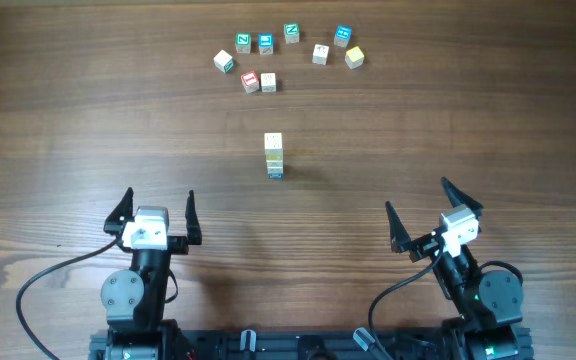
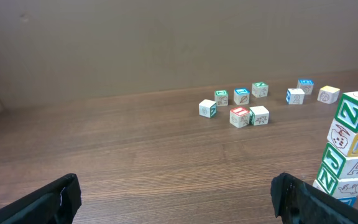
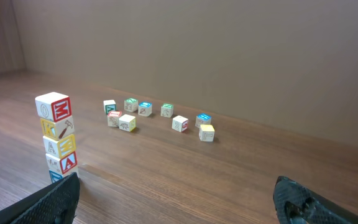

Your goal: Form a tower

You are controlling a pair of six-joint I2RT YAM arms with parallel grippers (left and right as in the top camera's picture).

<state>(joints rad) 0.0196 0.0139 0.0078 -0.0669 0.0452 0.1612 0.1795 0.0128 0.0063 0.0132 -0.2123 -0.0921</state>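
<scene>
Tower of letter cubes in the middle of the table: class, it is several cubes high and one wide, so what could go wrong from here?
1. The tower is slim and its top cube looks slightly offset in the right wrist view, so another cube set off-centre may topple it.
2. The loose cubes lie beyond it; a reach straight across could knock it over.

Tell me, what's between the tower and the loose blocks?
Nothing, just bare table between the tower and the loose blocks; the overhead view shows it.
</scene>
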